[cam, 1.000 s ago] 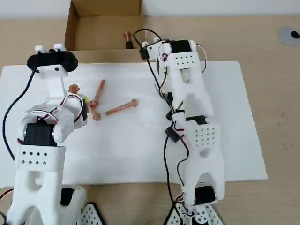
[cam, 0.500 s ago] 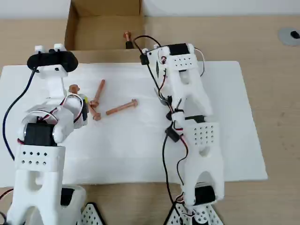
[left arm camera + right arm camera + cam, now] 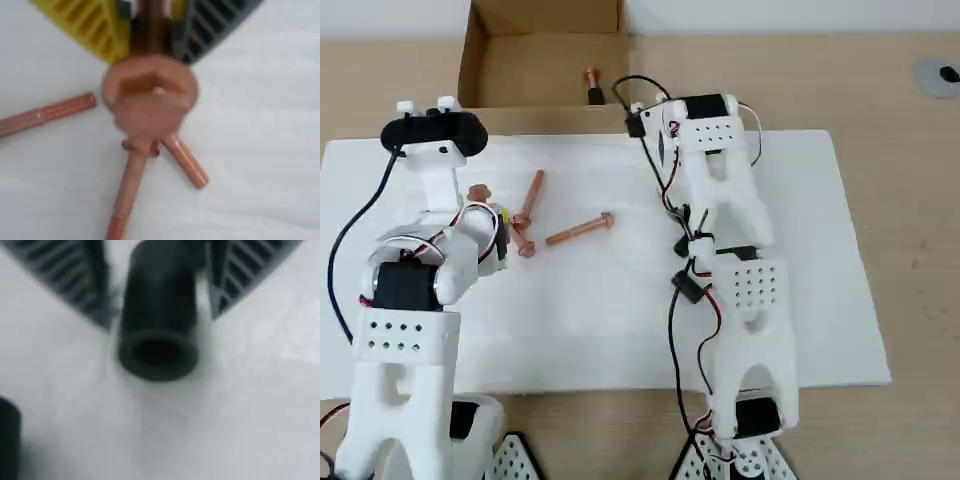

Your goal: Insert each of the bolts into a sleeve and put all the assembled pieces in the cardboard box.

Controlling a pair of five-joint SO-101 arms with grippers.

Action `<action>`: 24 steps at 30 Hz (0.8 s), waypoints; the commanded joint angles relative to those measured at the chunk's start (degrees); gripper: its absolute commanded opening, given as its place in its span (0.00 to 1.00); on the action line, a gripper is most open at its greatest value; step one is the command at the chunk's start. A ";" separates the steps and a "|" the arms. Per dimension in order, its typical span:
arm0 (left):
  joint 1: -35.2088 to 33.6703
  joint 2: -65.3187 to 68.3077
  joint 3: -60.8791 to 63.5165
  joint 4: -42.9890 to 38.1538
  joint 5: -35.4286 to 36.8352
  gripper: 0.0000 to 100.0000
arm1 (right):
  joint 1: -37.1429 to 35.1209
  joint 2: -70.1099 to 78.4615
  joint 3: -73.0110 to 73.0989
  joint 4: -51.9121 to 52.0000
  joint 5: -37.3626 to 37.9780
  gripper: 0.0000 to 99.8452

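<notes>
Looking down over the table (image 3: 905, 200) now: white mat (image 3: 610, 330) spread across it, cardboard box (image 3: 535, 65) at the far edge with one assembled piece (image 3: 591, 85) lying inside near its right wall. Three loose bolts (image 3: 579, 232) sit on the mat, clustered just beside the left arm (image 3: 420, 275) – a copper bolt head (image 3: 478, 191) pokes out at its wrist. The right arm (image 3: 725, 220) stretches toward the box's near right corner

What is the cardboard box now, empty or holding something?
Not empty. One assembled piece, a copper bolt in a dark sleeve, lies inside the cardboard box by its near wall.
</notes>
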 commanded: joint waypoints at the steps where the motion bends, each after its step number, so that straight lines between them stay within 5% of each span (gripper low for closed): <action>1: 0.88 -1.27 -0.44 -1.23 -0.26 0.01 | -1.71 0.57 0.66 -0.18 0.53 0.04; 24: 0.97 -1.27 -0.44 -0.88 -0.26 0.01 | -1.71 -10.59 -18.07 2.20 0.53 0.01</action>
